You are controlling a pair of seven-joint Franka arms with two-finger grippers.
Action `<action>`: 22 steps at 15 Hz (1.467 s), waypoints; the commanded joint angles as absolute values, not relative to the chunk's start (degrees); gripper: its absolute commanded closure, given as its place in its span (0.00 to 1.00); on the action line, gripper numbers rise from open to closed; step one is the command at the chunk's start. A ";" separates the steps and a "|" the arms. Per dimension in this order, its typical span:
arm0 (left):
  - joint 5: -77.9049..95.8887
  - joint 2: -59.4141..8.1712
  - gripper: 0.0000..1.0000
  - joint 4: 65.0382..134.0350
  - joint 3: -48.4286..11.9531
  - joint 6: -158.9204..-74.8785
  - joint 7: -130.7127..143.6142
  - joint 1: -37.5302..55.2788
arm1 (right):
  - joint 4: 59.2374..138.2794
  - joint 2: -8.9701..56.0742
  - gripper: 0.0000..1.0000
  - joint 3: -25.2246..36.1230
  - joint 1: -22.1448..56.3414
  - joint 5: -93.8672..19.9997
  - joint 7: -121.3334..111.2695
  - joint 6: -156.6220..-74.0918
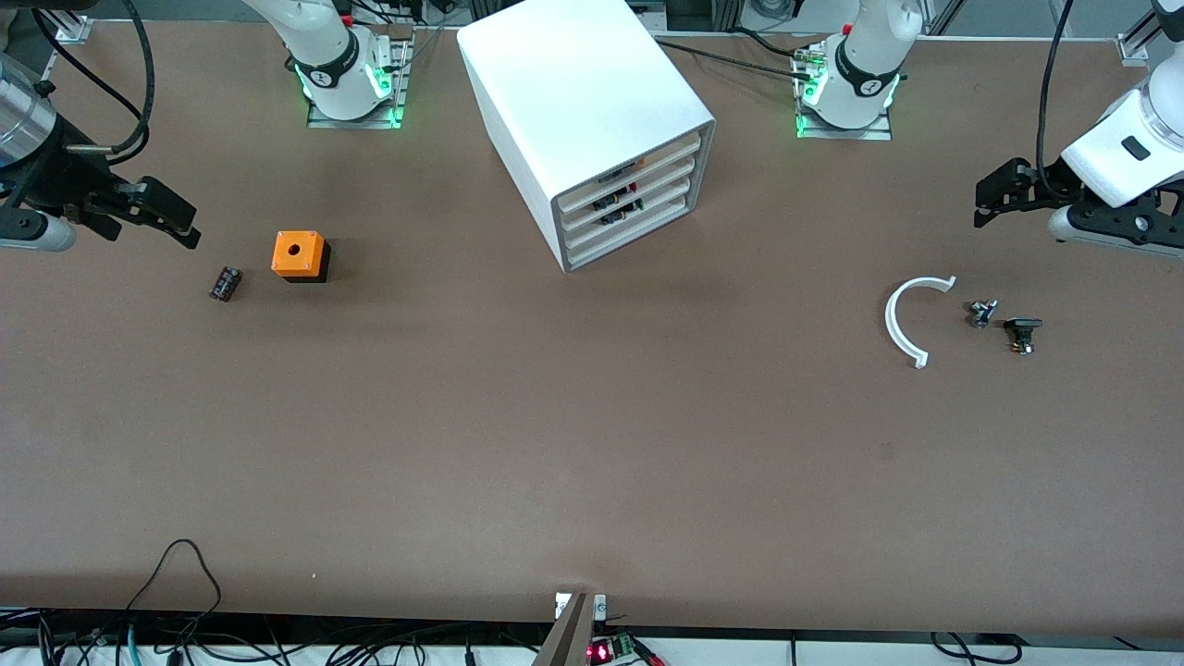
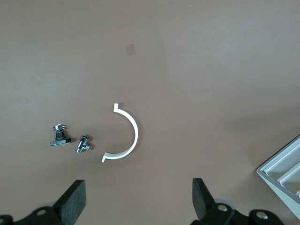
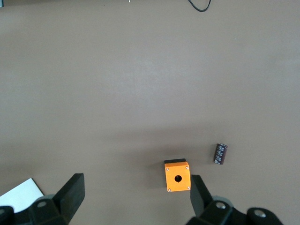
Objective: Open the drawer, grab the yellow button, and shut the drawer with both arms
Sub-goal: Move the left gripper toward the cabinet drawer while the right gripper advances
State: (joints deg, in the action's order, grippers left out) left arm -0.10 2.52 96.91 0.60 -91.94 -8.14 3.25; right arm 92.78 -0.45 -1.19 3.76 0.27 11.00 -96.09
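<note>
The white cabinet [image 1: 573, 102] stands at the middle of the table between the arms' bases. Its top drawer [image 1: 668, 154] is shut, like the three below it. The button is hidden; only small dark and red bits show through the drawer fronts. My left gripper [image 1: 986, 198] is open and empty over the table at the left arm's end; its own view [image 2: 138, 201] shows bare table between the fingers. My right gripper [image 1: 181, 220] is open and empty over the right arm's end, and in its own view [image 3: 136, 199] it is beside the orange cube.
An orange cube with a hole [image 1: 298, 254] [image 3: 177, 176] and a small black ribbed block [image 1: 225, 283] [image 3: 221, 153] lie at the right arm's end. A white half ring [image 1: 911, 319] [image 2: 125, 136], a small metal part [image 1: 982, 313] and a black part [image 1: 1021, 333] lie at the left arm's end.
</note>
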 commanded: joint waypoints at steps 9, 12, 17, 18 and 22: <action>0.79 2.46 0.00 96.15 0.88 -91.05 -7.73 3.43 | 91.31 -0.18 0.00 -0.79 3.95 -0.35 11.42 -92.56; 0.88 2.46 0.00 96.15 0.88 -91.05 -7.82 3.52 | 91.76 0.70 0.00 -0.88 4.22 -0.26 10.90 -92.11; 6.13 0.97 0.00 93.26 0.88 -81.42 -8.44 3.43 | 93.34 2.45 0.00 -0.97 4.22 0.09 10.72 -93.25; 7.89 0.79 0.00 93.08 0.88 -79.21 -8.52 3.43 | 93.34 3.68 0.00 -0.97 4.22 0.09 10.64 -93.34; 12.46 -1.40 0.00 93.08 0.53 -70.34 -8.79 3.87 | 93.60 5.18 0.00 -1.05 4.31 0.09 10.72 -94.22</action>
State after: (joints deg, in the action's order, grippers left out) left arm 9.24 1.29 95.35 0.54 -75.01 -8.21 3.56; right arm 93.35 5.02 -0.99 4.06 0.27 11.02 -93.85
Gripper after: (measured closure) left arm 0.000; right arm 0.000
